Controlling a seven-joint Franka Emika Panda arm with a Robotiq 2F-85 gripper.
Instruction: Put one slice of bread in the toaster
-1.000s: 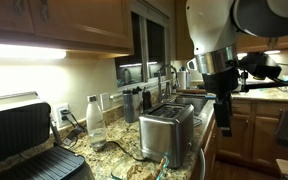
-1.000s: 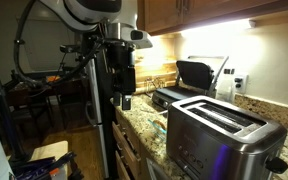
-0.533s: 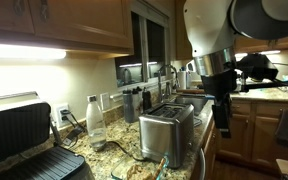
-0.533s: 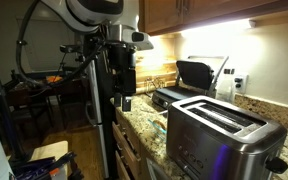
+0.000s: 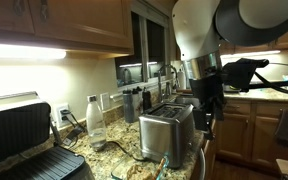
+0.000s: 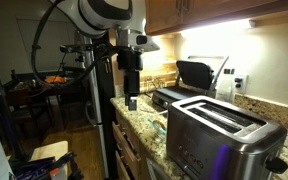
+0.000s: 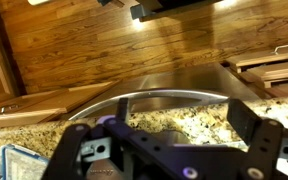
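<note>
Where the granite counter (image 6: 144, 126) lies nearest in an exterior view, the stainless-steel toaster (image 6: 219, 130) stands close to its front edge with its top slots facing up. Beyond the toaster, the gripper (image 6: 132, 101) hangs pointing down at the counter's front edge. Its fingers are apart, not pinched on a slice of bread. Farther back, by the wall, the black grill press (image 6: 192, 74) stands with its lid raised.
</note>
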